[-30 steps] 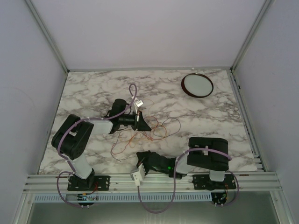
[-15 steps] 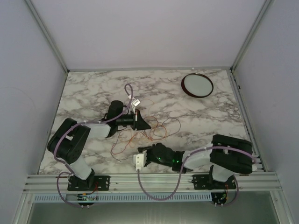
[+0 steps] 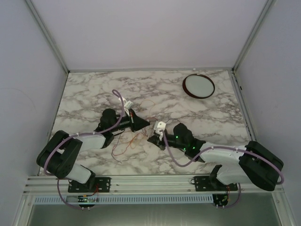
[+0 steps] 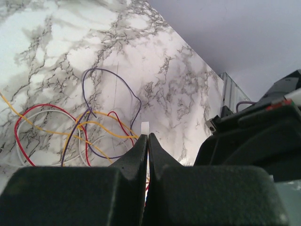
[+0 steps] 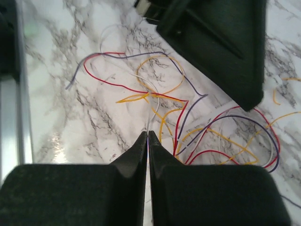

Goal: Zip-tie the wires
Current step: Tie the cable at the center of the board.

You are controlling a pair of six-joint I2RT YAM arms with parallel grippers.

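The left pincer [image 3: 146, 123] and the right pincer [image 3: 153, 139] both have their jaws pressed flat together, and their tips lie near each other over the middle of the marble counter [image 3: 89, 92]. The left arm [image 3: 77, 141] folds at the near left and reaches low and rightward. The right arm [image 3: 225, 157] stretches long from the near right corner toward the centre, low over the counter.

The wires [image 3: 126, 147] lie loose on the counter, just near of and below the left pincer, and run under both sets of tips. From above they are hair-fine and only the orange loops read clearly. The left wrist view shows red, orange, purple and white strands [image 4: 91, 125] curling to the left of the closed left pincer [image 4: 146, 138]. The dark bulk of the right arm fills that view's right side.

In the right wrist view the same tangle [image 5: 178, 106] spreads beyond the closed right pincer [image 5: 147, 134], and the left pincer's black body covers the far right corner. A small white tab [image 4: 145, 126] stands just past the left tips; whether it is clamped I cannot tell. A thin white strand [image 5: 154, 106] runs from the right tips; grip unclear.
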